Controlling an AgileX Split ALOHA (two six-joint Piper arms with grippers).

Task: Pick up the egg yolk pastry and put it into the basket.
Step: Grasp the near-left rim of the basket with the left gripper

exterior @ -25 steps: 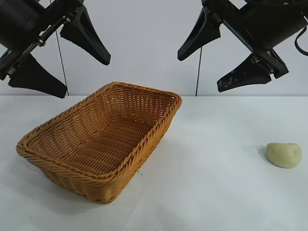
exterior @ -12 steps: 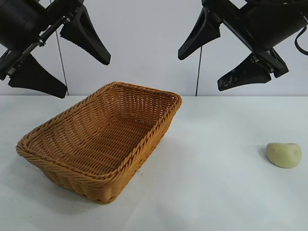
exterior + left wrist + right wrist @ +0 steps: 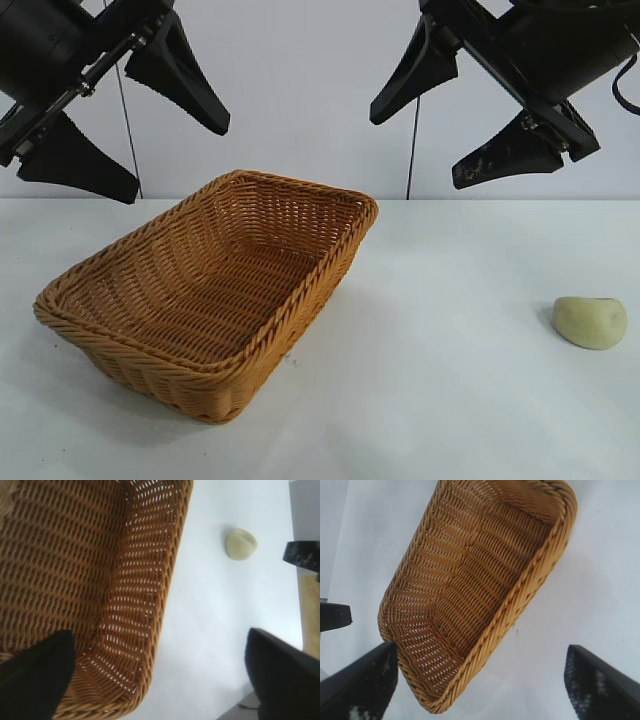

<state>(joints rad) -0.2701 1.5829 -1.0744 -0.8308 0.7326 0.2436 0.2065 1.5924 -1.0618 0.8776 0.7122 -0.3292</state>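
Note:
The egg yolk pastry [image 3: 590, 322], a small pale yellow-green lump, lies on the white table at the far right, well apart from the basket; it also shows in the left wrist view as the pastry [image 3: 240, 543]. The orange-brown wicker basket [image 3: 300, 186] stands left of centre with nothing in it. My left gripper [image 3: 180, 162] hangs open high above the basket's left end. My right gripper [image 3: 413, 150] hangs open high over the table between basket and pastry. In the wrist views the left gripper [image 3: 157, 635] and right gripper [image 3: 480, 649] hold nothing, with the basket [image 3: 135, 580] [image 3: 568, 510] below.
The white table [image 3: 440, 400] runs bare between basket and pastry and along the front. A white wall [image 3: 300, 90] stands behind, with two thin dark cables hanging down it. The pastry sits close to the table's right side.

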